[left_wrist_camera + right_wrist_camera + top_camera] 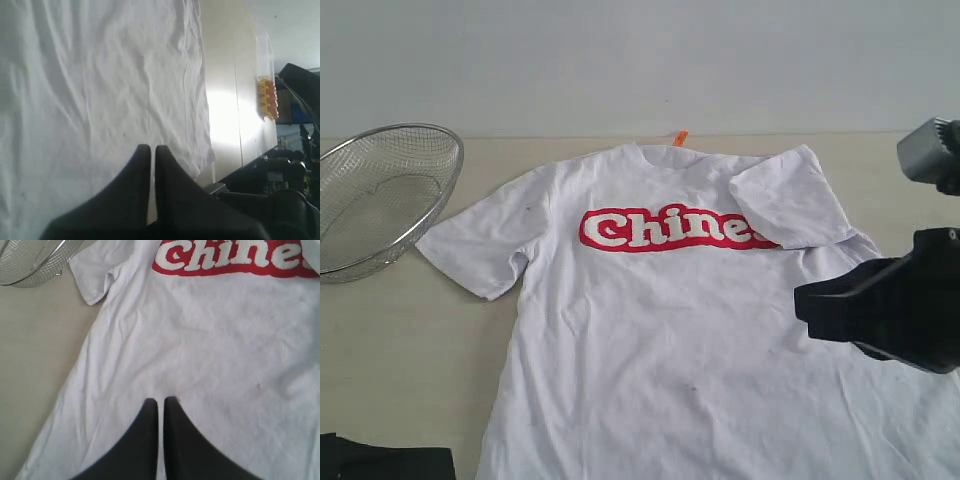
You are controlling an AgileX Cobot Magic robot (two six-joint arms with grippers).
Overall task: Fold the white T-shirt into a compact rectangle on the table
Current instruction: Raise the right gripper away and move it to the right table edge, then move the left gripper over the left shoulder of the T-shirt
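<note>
**Shirt flat, one sleeve flipped in**

Wrinkly white shirt point(670, 340) is spread on the matte beige tabletop point(400, 340). Orange tag point(680, 138) and whole folded-in sleeve point(790, 200) are caught only in the exterior view. The left fingers point(135, 180) and right fingers point(145, 435) are seen pinched shut, empty.

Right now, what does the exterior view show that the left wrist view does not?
Only the exterior view: the red lettering, the orange neck tag, the wire basket and the sleeve folded over the chest. Only the left wrist view: some orange-yellow things far off, too blurred to name. Both: the left gripper and the white T-shirt lying on the table.
</note>
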